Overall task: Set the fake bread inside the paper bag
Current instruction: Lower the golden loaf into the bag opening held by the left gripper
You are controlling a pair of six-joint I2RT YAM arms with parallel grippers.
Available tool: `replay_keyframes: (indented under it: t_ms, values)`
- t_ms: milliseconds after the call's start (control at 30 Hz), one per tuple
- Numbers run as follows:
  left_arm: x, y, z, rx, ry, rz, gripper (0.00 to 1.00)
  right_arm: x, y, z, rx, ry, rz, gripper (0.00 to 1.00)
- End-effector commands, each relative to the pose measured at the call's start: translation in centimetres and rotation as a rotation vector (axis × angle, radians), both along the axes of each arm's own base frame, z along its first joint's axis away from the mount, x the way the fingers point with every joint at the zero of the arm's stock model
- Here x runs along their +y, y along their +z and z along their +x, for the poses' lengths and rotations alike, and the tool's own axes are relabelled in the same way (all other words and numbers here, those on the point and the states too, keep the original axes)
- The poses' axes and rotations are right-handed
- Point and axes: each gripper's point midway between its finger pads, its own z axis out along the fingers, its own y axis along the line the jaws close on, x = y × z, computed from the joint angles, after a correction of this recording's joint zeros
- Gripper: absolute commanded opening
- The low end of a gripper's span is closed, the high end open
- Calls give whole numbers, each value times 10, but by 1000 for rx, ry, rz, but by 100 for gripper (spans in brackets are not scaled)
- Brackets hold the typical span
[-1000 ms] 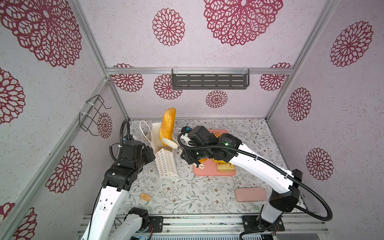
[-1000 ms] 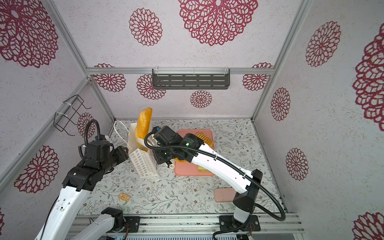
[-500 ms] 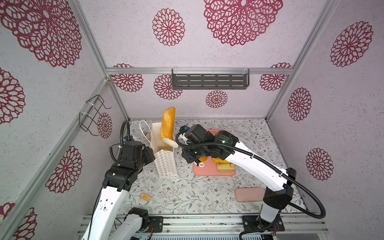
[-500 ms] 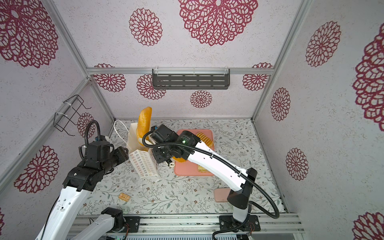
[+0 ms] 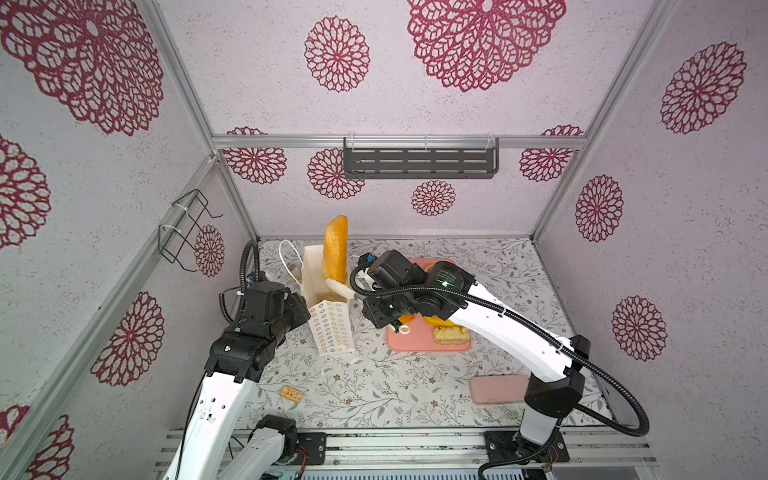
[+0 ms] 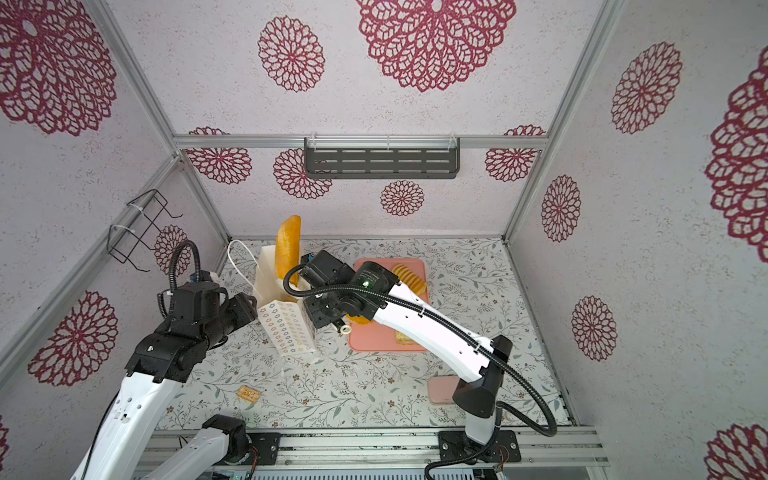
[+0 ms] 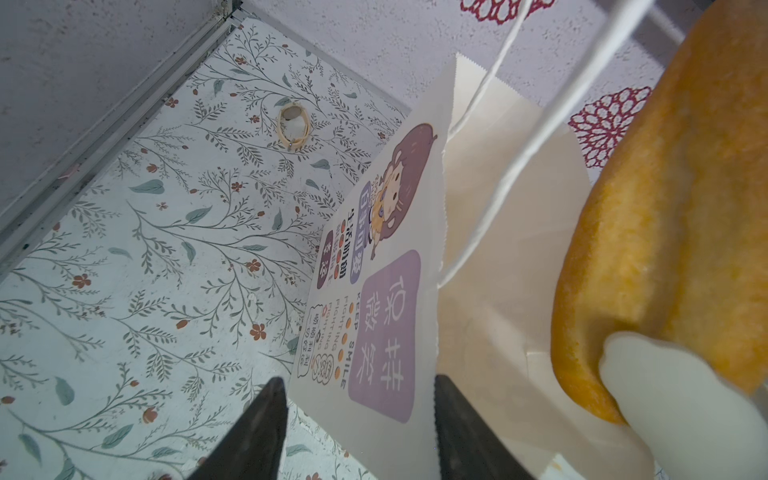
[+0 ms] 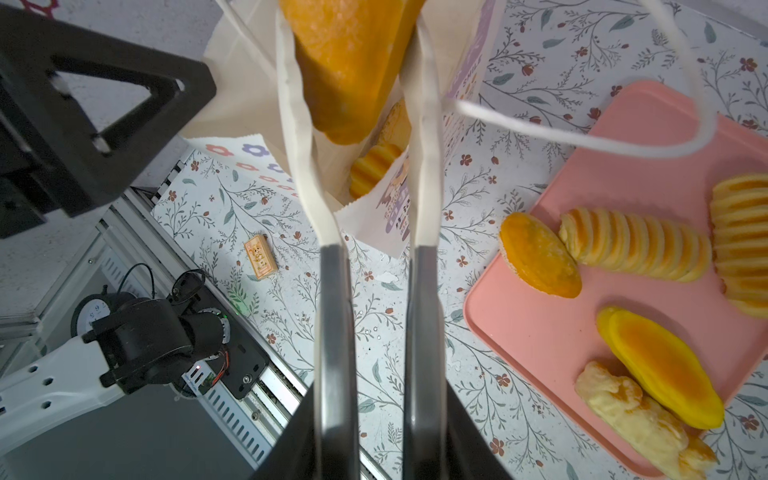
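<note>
Here, the moment of release. The long loaf [image 5: 336,249] stands on end in the paper bag [image 5: 332,328], left of the middle of the counter [image 5: 415,399]. Its upper part is clear of the mouth, and a small ridged roll [image 8: 374,170] already lies at the bottom.

Compared with a second ago, the loaf has not visibly sunk but has tipped a little, to nearly upright, while the right arm has drawn a little leftward toward the bag. The right gripper [image 5: 341,289] reaches in from the right. Its jaws stand slightly parted with the loaf's lower part between them and both white fingers [image 8: 298,137] alongside it. Whether they still press on it cannot be told.

The left gripper [image 7: 360,386] has kept its place at the bag's left wall. Its jaws are about half open and astride the rim, one finger inside the mouth and one outside. As far as the wrist view shows, they are not pinched on the paper.

Judged from this, the loaf is nearly delivered. The bag wall must now carry it, and a tall loaf leaning on thin paper could tip the bag once the fingers withdraw.

Five pieces remain on the pink tray [image 8: 540,332], just right of the bag:
- a round bun [image 8: 538,259]
- a long ridged roll [image 8: 636,245]
- a broad ridged roll [image 8: 744,241]
- a smooth oval loaf [image 8: 665,365]
- a flaky pastry [image 8: 640,419]
</note>
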Motion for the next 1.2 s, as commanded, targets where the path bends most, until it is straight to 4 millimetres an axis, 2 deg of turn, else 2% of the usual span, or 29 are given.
replay_keyframes:
  t_ms: [0,300,433,633,867,1167]
  values:
    - [2,-2,2,-4,12,-2,58,-1,32,6,-85,-16,68,40]
    - [2,-2,2,-7,10,-4,58,-2,40,10,-111,-30,79,41]
    - [1,-2,3,-6,8,-5,58,-5,50,12,-132,-42,102,39]
    - [1,-3,3,-5,8,-6,58,-3,57,7,-123,-24,136,41]
    - [2,-5,2,-2,13,-4,59,-13,66,7,-149,-52,169,23]
    - [2,-7,2,2,10,-6,60,-27,92,-5,-167,-43,247,21]
